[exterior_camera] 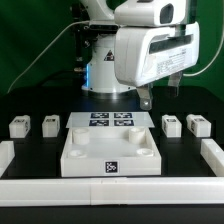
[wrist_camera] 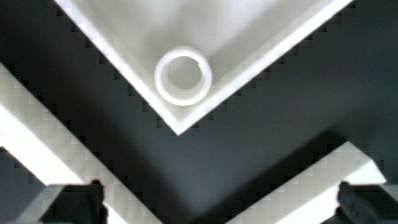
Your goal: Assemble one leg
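Observation:
Four small white legs lie on the black table, two at the exterior view's left [exterior_camera: 18, 126] [exterior_camera: 50, 124] and two at its right [exterior_camera: 171, 124] [exterior_camera: 197, 125]. The large white square slab [exterior_camera: 110, 150] lies between them at the front. My gripper [exterior_camera: 157, 93] hangs raised above the table, off the slab's front right corner, apart from every leg. In the wrist view the gripper [wrist_camera: 214, 210] is open and empty, its dark fingertips [wrist_camera: 63, 205] spread wide. Below it a slab corner with a round socket [wrist_camera: 182, 78] shows. No leg shows in the wrist view.
The marker board [exterior_camera: 110, 121] lies flat just behind the slab. A low white rail runs along the table's left [exterior_camera: 6, 152], right [exterior_camera: 212, 152] and front [exterior_camera: 110, 190] edges. The robot's base [exterior_camera: 105, 75] stands at the back centre.

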### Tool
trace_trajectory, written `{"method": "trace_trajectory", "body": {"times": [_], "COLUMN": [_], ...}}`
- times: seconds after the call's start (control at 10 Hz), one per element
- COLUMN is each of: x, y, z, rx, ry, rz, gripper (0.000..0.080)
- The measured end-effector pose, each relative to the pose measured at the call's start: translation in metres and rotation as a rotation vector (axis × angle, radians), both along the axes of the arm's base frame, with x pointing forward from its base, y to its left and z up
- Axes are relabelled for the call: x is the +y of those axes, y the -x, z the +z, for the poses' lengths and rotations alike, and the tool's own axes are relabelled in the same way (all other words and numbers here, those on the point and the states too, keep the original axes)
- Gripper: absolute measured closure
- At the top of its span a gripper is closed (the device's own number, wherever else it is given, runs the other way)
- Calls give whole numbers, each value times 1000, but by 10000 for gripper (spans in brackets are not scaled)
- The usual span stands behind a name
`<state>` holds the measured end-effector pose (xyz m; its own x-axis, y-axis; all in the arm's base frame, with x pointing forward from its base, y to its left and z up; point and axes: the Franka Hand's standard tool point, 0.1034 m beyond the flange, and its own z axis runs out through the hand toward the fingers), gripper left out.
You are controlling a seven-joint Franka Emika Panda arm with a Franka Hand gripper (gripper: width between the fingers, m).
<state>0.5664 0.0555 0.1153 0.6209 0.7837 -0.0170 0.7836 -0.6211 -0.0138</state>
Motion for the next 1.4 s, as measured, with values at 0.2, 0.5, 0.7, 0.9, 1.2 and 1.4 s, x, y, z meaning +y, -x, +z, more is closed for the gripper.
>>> {"method": "trace_trajectory", "body": {"times": [0.2, 0.5, 0.7, 0.9, 1.2, 1.4], "x": [0, 0, 0, 0, 0, 0], "y": [0, 0, 0, 0, 0, 1], "z": [0, 0, 0, -1, -1, -1], "rx": [0, 0, 1, 1, 2, 3], "ry": [0, 0, 0, 0, 0, 0], "rz": [0, 0, 0, 0, 0, 0], "gripper": [150, 150, 150, 150, 150, 150]}}
